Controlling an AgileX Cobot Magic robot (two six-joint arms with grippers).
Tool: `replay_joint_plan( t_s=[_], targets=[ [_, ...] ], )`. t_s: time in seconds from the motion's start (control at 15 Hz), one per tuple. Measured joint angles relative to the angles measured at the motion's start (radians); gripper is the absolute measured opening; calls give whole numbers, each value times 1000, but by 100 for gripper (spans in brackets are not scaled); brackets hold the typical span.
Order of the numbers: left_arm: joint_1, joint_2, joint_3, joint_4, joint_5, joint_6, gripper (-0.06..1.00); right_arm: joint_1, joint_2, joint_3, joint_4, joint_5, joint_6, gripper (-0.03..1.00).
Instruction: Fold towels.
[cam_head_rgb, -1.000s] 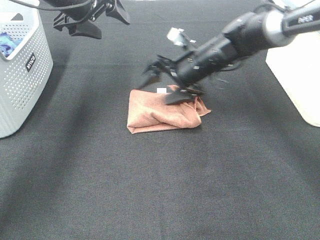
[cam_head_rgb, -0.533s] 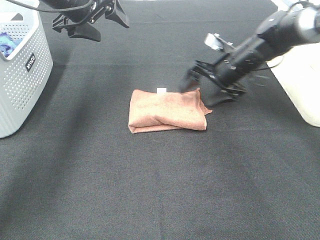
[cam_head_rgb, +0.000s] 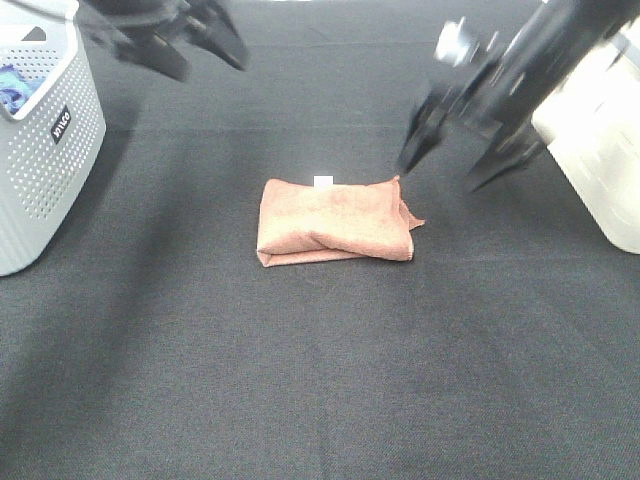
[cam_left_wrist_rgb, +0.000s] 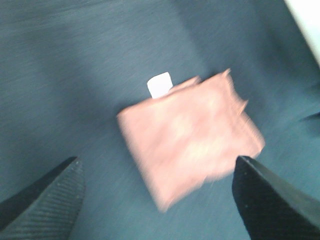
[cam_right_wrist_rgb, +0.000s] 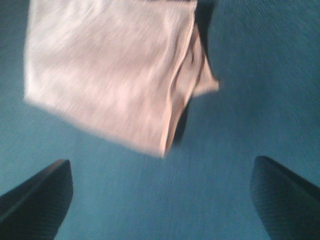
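Lifted away since before, right gripper (cam_head_rgb: 462, 166) spread wide, empty, beside folded terracotta towel (cam_head_rgb: 333, 222) lying crosswise, tag (cam_head_rgb: 323, 181) pointing away; left gripper (cam_head_rgb: 185, 45) wide too.

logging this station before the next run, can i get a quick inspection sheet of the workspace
surface: black cloth-covered table, bare apart from the towel.
job's things: terracotta towel lies folded into a rectangle mid-table, white tag at its far edge, one corner poking out on the right side.
clutter: nothing seen on the table.
grippers: left end effector open, raised at far left; right end effector open, blurred, above the table right of the towel. Neither touches the towel.
cables: nothing seen.
surroundings: white perforated basket at left with a blue cloth inside; white container at right.
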Motion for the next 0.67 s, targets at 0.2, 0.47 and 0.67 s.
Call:
replay_joint_plan(
  t_s=[0.2, 0.47, 0.67],
  targets=[
    [0, -148, 0, 233, 133, -94, 77, 1, -206, 65, -88, 48, 46, 90],
    [0, -362, 42, 441, 257, -176, 77, 1, -487, 285, -157, 49, 47, 90],
    [0, -539, 223, 477, 263, -207, 77, 1, -688, 460, -188, 48, 47, 90]
  ],
)
